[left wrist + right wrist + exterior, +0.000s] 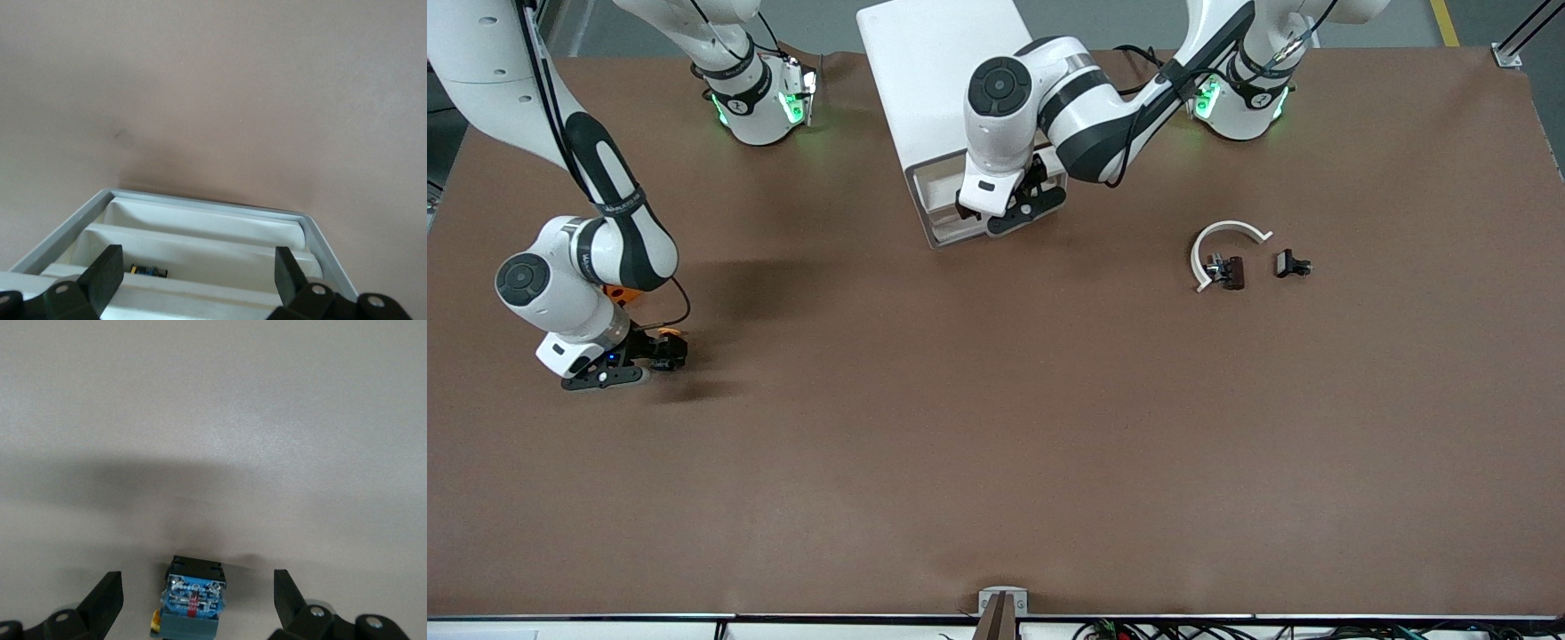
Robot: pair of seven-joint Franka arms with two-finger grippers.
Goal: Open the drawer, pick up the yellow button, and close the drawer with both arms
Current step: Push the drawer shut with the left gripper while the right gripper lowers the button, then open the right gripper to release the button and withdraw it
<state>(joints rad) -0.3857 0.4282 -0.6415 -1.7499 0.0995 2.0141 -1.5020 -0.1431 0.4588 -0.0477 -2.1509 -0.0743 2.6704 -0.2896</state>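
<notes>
The white cabinet (934,80) stands at the robots' edge of the table, and its top drawer (938,200) is pulled out. My left gripper (1039,178) hangs over the open drawer with its fingers open and empty. In the left wrist view (198,273) they straddle the white tray (200,227), where a small blue and yellow part (148,271) lies. My right gripper (669,351) is low over the table at the right arm's end, open. The button (195,600), blue-black with an orange-yellow cap (667,334), lies on the table between its fingers, not gripped.
An orange block (617,292) shows partly under the right arm's wrist. A white curved band (1227,233) with a black clip (1230,271) and a second black clip (1292,264) lie toward the left arm's end of the table.
</notes>
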